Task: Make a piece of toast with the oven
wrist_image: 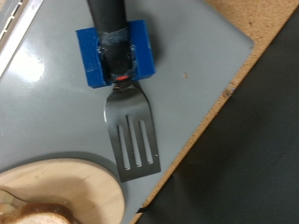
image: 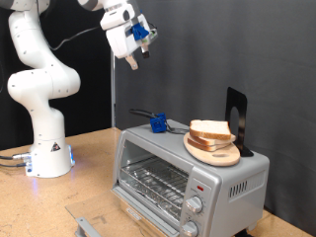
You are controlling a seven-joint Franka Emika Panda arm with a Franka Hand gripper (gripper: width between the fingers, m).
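The silver oven (image: 237,183) stands at the exterior view's lower right, its door (image: 94,223) folded down and the wire rack (image: 153,182) showing inside. A stack of bread slices rests on a round wooden plate (image: 213,154) on the oven's roof. My gripper (image: 132,59) hangs high in the air, well above the roof and towards the exterior view's left, touching nothing. In the wrist view I look down on the grey oven top (wrist_image: 206,65), the plate's rim (wrist_image: 65,191) and a sliver of the bread (wrist_image: 42,217); my fingers do not show there.
A black slotted spatula (wrist_image: 133,135) lies on the oven roof, its handle in a blue block (wrist_image: 92,51) that also shows on the roof in the exterior view (image: 157,123). A black upright stand (image: 235,117) sits behind the plate. The arm's white base (image: 47,148) is at the exterior view's left.
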